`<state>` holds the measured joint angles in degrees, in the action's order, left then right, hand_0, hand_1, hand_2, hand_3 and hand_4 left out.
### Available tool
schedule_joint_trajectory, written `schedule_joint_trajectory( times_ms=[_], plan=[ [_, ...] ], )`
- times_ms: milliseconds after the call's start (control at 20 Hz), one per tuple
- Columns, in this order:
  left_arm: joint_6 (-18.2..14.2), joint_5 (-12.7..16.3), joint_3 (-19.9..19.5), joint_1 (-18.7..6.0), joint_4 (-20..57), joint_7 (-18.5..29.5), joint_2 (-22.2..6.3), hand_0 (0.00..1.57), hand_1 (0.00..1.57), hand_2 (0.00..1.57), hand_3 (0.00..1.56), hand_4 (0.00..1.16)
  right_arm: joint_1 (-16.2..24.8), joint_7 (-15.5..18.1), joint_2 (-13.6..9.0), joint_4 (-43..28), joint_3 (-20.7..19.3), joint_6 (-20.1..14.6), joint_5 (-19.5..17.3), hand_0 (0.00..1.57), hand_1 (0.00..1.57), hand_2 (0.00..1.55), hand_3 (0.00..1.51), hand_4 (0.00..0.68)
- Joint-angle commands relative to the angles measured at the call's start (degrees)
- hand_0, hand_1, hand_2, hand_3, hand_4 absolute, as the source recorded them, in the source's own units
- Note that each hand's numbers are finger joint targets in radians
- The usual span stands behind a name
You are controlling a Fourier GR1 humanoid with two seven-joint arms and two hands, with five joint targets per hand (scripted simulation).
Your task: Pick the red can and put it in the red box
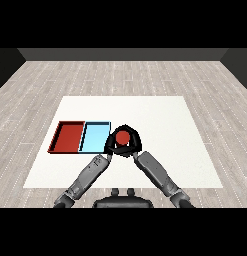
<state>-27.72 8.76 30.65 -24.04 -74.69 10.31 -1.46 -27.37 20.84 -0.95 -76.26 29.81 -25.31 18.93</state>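
Red can (pixel 123 136) sits between both black hands, just right of the light blue tray (pixel 94 137), close to its right wall. Can is upright as far as the round red top shows; whether its base rests on the white table (pixel 160 125) or is lifted off it cannot be told from this angle.

Left hand (pixel 112 143) comes in from the lower left on its grey forearm and curls against the can's left side. Right hand (pixel 136 142) comes from the lower right and curls round the can's right side, fingers arching over the far edge of the can. Both hands look wrapped on the can, forming a dark ring round it with only the red top showing.

Red tray (pixel 67 136) lies on the far side of the blue tray from the can, the two trays touching side by side. Can is outside both trays. Both trays show only their flat coloured floors. Trays and can sit on the table's left-centre area, table standing on a grey plank floor (pixel 120 75).
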Motion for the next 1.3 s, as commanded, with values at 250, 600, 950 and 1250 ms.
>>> schedule_joint_trajectory(
  times_ms=[250, 600, 950, 1250],
  plan=[
    [-3.4, -2.6, 1.1, -2.1, 2.6, -4.6, 1.3, 1.57, 1.57, 1.47, 1.33, 0.89, -1.8, 2.5, 0.9, -1.9, 7.9, -7.1, 3.7, 1.47, 1.47, 1.44, 1.39, 0.557],
    [-5.1, -1.3, 1.3, -2.2, 0.5, -3.7, 1.3, 1.57, 1.57, 1.51, 1.4, 0.87, 2.0, 2.1, 0.3, -2.5, 1.6, -0.3, -0.5, 1.52, 1.52, 1.46, 1.4, 0.544],
    [-6.5, 0.9, 2.4, -0.2, -1.5, -0.4, 1.4, 1.57, 1.57, 1.55, 1.47, 1.03, -1.9, -0.8, 0.9, -3.3, 4.3, -1.9, 4.8, 1.4, 1.4, 1.41, 1.37, 0.471],
    [-5.5, 1.7, 1.5, -1.9, 1.2, 0.2, 1.4, 1.57, 1.57, 1.57, 1.49, 1.14, 0.7, -0.3, 0.9, -4.3, 0.4, 3.6, 0.1, 0.0, 0.0, 0.0, 0.0, 0.0]
  ],
)
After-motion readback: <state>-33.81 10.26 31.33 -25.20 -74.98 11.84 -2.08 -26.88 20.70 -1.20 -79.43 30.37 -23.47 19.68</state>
